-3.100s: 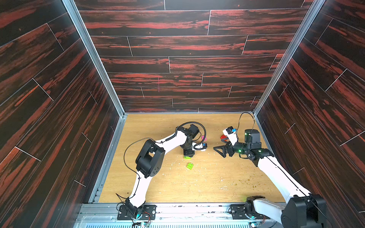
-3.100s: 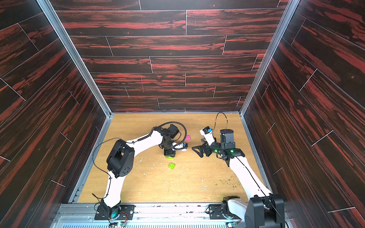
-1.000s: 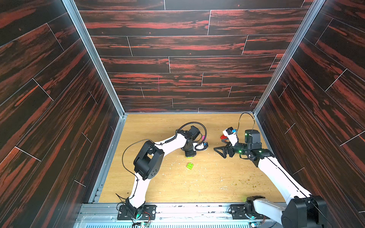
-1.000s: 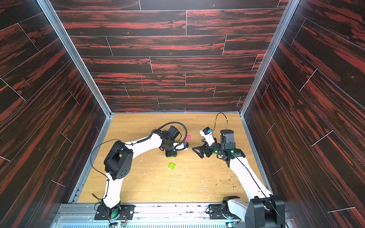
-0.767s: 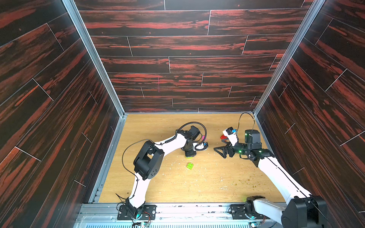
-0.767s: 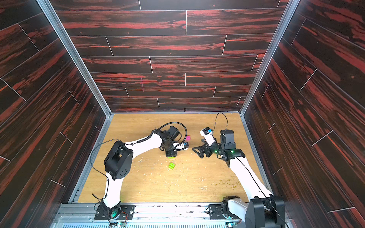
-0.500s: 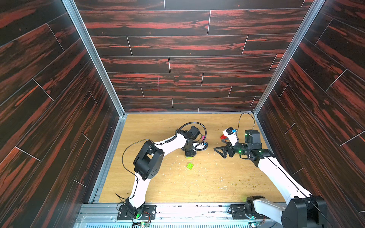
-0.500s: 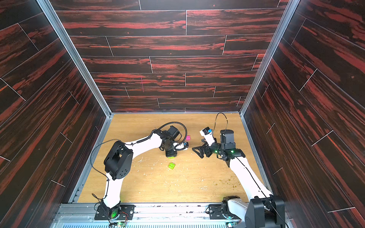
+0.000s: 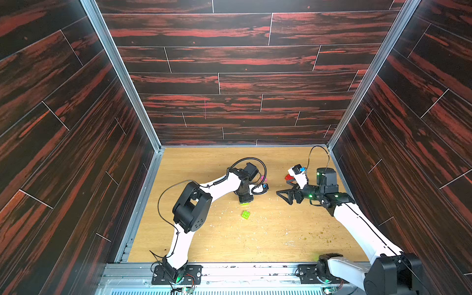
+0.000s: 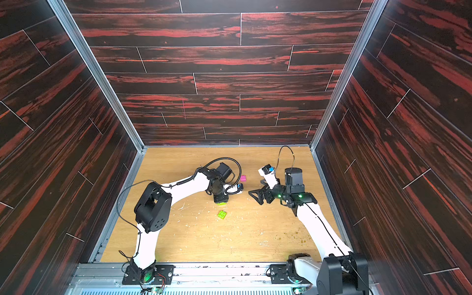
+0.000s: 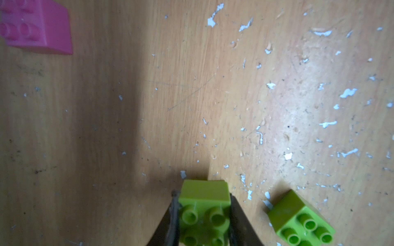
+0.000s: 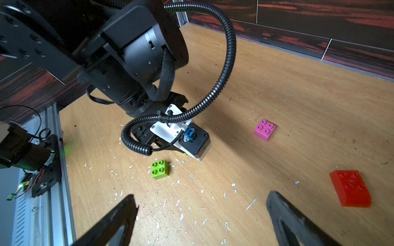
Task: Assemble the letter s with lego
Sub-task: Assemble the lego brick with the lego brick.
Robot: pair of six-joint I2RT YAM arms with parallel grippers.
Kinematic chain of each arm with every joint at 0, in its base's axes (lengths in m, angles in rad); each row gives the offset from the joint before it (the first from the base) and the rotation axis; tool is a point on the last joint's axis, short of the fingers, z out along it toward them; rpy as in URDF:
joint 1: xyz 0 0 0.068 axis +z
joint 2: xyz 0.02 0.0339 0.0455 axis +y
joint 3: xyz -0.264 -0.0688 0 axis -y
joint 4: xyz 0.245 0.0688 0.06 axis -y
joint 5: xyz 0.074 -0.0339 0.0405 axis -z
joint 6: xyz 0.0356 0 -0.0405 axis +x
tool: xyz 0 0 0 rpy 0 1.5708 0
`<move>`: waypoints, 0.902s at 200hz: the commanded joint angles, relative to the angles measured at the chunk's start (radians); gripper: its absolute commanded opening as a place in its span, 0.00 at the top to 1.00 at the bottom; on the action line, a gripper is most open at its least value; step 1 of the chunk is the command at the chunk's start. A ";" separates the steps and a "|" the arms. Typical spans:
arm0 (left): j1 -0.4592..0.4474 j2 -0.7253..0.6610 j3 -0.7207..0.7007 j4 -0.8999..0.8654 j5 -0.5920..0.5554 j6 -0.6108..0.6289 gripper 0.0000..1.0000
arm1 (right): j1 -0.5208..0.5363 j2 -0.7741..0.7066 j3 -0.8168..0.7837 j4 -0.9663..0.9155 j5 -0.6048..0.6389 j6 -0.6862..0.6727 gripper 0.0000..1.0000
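Note:
My left gripper (image 11: 204, 204) is shut on a lime green lego brick (image 11: 203, 191), studs facing the wrist camera, held low over the table in both top views (image 9: 244, 203) (image 10: 221, 203). A second lime green brick (image 9: 245, 214) (image 11: 298, 219) (image 12: 160, 169) lies loose just in front of it. A pink brick (image 10: 243, 178) (image 12: 264, 129) (image 11: 36, 25) lies behind the left wrist. A red brick (image 9: 288, 177) (image 12: 349, 188) lies by the right wrist. My right gripper (image 9: 285, 198) (image 12: 200, 204) hangs open and empty over bare table. The letter s is not in view; these bricks lie apart.
The wooden table (image 9: 268, 237) is flecked with white chips. Dark panelled walls close it in on three sides, and a metal rail (image 9: 229, 273) runs along the front. The left arm's corrugated cable (image 12: 226, 70) loops between the two grippers.
Over the last second nothing has visibly moved. Since the earliest frames the left arm's elbow has shifted slightly; its gripper still holds the green brick at about the same spot.

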 commanded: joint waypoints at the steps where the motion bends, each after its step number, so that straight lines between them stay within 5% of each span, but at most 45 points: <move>1: -0.006 -0.045 0.014 -0.017 -0.007 -0.021 0.83 | -0.004 -0.011 -0.006 -0.010 -0.009 -0.010 0.02; 180: -0.021 0.010 0.048 -0.050 -0.048 -0.112 0.83 | -0.004 0.000 -0.002 -0.006 -0.015 -0.011 0.01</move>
